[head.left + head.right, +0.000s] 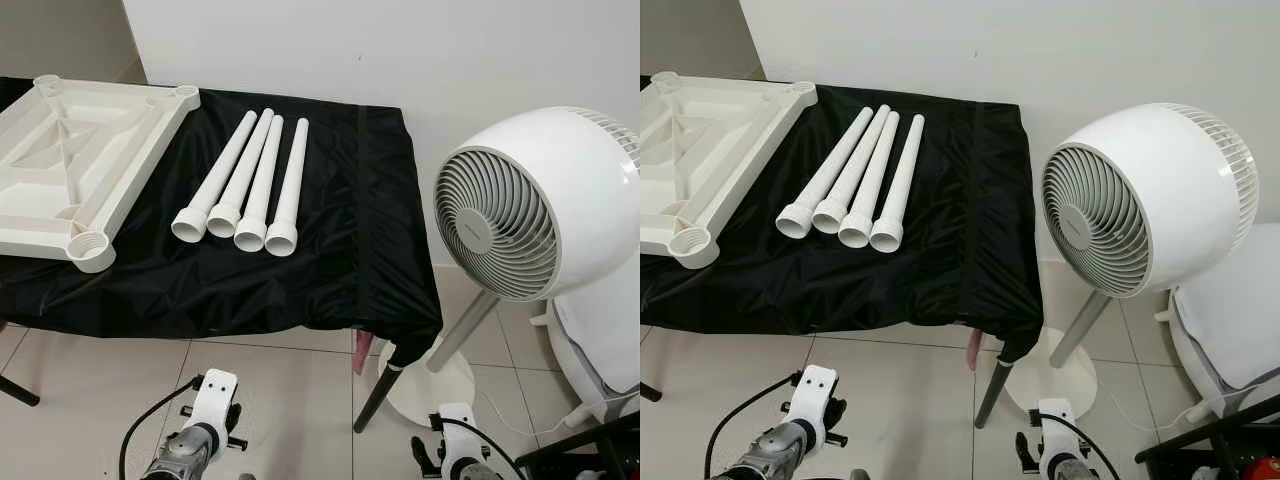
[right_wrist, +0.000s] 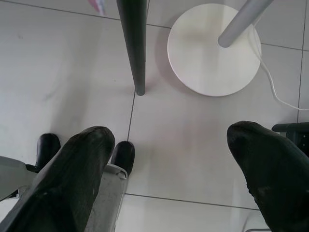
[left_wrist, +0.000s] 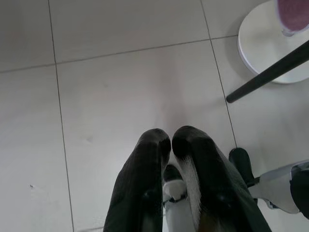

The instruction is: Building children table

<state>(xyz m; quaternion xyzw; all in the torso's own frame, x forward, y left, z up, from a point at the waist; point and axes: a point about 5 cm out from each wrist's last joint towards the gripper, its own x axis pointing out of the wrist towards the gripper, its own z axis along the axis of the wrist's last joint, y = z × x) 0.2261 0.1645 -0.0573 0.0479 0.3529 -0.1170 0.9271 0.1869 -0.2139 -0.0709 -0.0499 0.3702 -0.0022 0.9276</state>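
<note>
Nearest first: both arms hanging low over the tiled floor (image 3: 120, 96), nowhere near the parts yet. Left gripper (image 3: 171, 140) with jaws pressed together, tips touching, pointing down at bare tile. Right gripper (image 2: 169, 140) with jaws spread wide, looking down past a black table leg (image 2: 135, 43) at the round white fan base (image 2: 212, 48).

Further up and ahead, the surface (image 1: 330, 260), draped in black cloth, carrying everything that matters. Four white legs (image 1: 250, 185) lying side by side, touching, wide socket ends toward the robot and narrow ends away toward the wall, fanned a little so the far ends lean right. So long axis running roughly near-to-far, which probably means a grab across the tube rather than along it. Sitting left of centre, closer to the left arm's side, though the rightmost leg looks reachable by either.

Left of those, just beside them, the cream tabletop (image 1: 70, 160) flipped underside up, ribbing showing, one round corner socket (image 1: 92, 247) poking toward the near edge.

Off the surface to the right, a big white fan (image 1: 530, 200) on its stand, near that corner and worth not bumping with the right arm on the way up.

Looks like nothing assembled yet, all four legs loose.
</note>
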